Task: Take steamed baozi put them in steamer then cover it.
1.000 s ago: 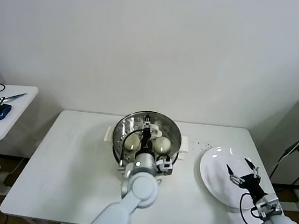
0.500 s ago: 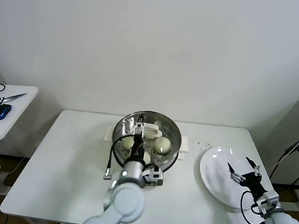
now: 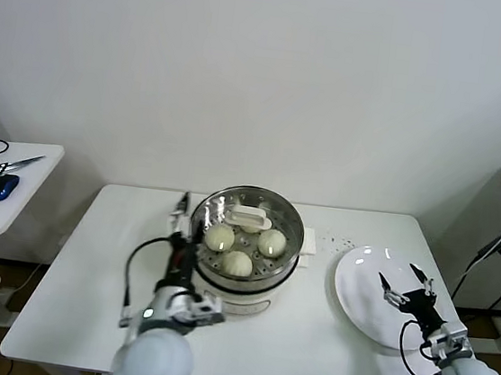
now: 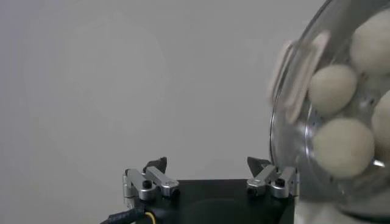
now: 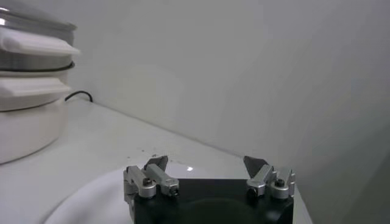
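The round clear glass lid with its white handle (image 3: pixel 247 216) sits on the shiny steel steamer basket (image 3: pixel 285 250) at table centre, and through the glass four smooth cream-white baozi buns (image 3: pixel 237 263) show, one half hidden under the handle. The left gripper (image 3: pixel 180 218) hovers at the pot's nine o'clock, claw spread wide and holding nothing. The right gripper (image 3: pixel 408 286) hangs over the flat white plate (image 3: pixel 355 299) out at three o'clock, jaws equally splayed, empty.

As for handling: the lid looks stiff, weighty for its size and breakable (glass with a metal rim, slick to pinch anywhere but the top). The white handle bar (image 4: pixel 297 78) is the only sensible hold, taken across its narrow width from above. The buns look soft and light; any squeeze would dent them, so a loose pinch at their widest part suits them. By my reading the job looks done.
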Robot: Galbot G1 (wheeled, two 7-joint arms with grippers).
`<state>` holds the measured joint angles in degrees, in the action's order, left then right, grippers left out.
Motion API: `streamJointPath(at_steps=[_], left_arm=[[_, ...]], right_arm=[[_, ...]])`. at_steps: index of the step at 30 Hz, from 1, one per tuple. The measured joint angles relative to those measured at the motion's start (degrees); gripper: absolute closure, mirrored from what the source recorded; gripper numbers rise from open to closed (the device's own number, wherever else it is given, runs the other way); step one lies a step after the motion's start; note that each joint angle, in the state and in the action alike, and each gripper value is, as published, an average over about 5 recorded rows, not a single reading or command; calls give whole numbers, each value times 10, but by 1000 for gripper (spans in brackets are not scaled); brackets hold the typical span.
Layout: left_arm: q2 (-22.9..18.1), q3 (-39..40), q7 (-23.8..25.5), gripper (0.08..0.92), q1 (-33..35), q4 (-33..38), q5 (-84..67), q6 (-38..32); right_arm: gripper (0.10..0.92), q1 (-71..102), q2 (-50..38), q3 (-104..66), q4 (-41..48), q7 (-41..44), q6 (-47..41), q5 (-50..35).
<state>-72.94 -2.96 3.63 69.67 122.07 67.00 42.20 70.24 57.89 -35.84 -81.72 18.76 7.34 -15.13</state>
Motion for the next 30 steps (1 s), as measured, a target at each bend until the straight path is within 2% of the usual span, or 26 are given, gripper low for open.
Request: streamJointPath(at_steps=[6,12,17,22,30], left_arm=[[-12,-113,-68,177,73,11,-188,-18],[-27,-227,-101,177,116,-17,-385,-133],[-32,-300,-102,177,135,-58,-530,-257],[-34,-341,-88,177,148,-100,-634,-354],[-34,-363,-70,177,162,-143,-712,-433]], right_arm=[[203,4,5,-2,-7,1,-1,-13],[203,9,9,-4,-16,1,-1,-24],[203,13,14,-5,-23,1,-3,-30],[203,19,19,-5,-30,2,-3,-37],[203,24,29,-8,-33,2,-3,-46]])
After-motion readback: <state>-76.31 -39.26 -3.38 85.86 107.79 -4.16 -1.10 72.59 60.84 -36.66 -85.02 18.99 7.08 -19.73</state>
